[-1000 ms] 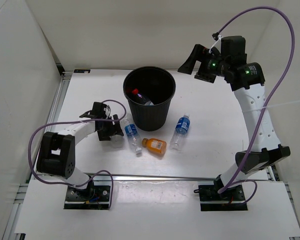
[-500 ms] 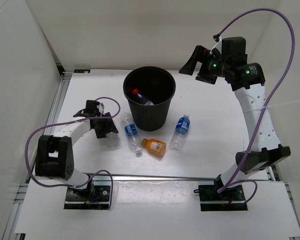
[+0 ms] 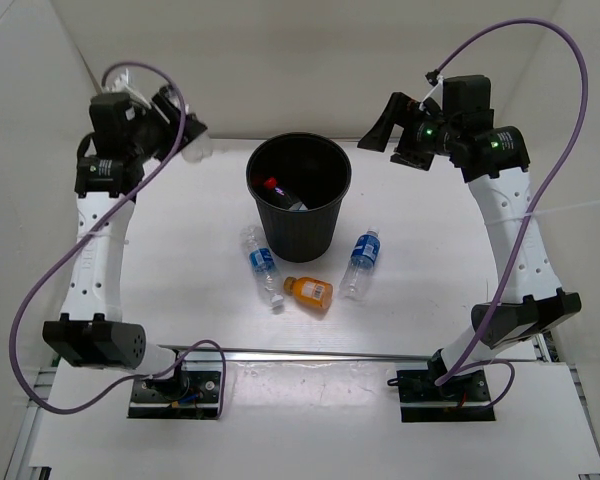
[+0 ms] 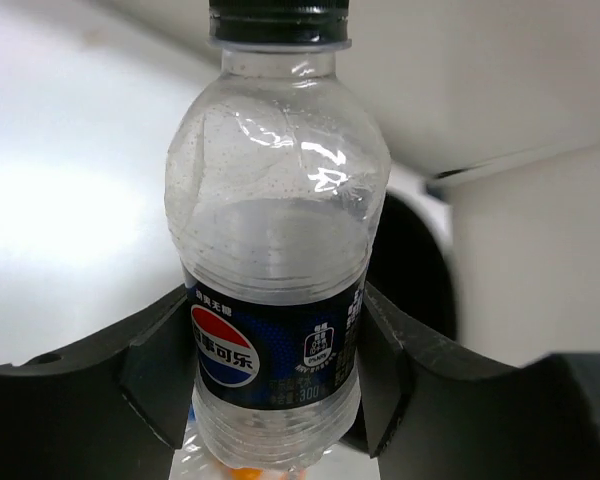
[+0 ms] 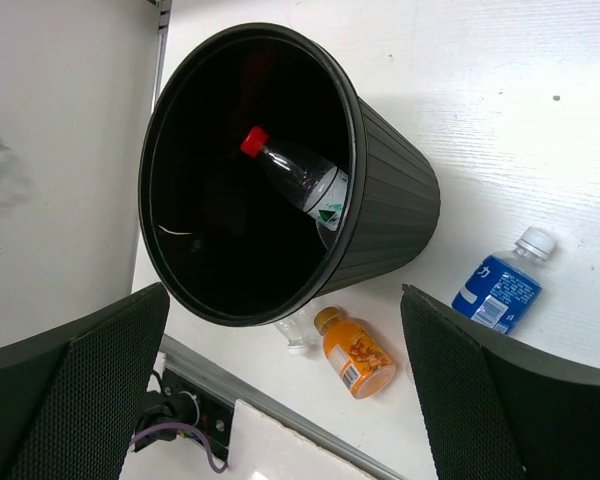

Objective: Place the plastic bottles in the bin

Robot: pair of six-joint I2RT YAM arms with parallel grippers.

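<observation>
My left gripper [image 3: 183, 138] is raised at the back left, left of the bin [image 3: 325, 225]. It is shut on a clear bottle with a dark Pepsi label [image 4: 275, 250], gripped at the label between both fingers [image 4: 155, 370]. The black bin holds a red-capped bottle [image 5: 300, 180]. Two blue-label bottles [image 3: 263, 262] [image 3: 360, 258] and the orange bottle [image 3: 308, 292] lie on the table in front of the bin. My right gripper [image 3: 385, 125] is open and empty, high up to the right of the bin.
White walls close the table at the back and both sides. A metal rail [image 3: 330, 352] runs along the near edge. In the right wrist view the bin [image 5: 390, 200] fills the centre, with the orange bottle [image 5: 355, 355] below it.
My left arm has swung up from the table by the bottles to the back left, carrying the dark-label bottle. The right arm has not moved.
</observation>
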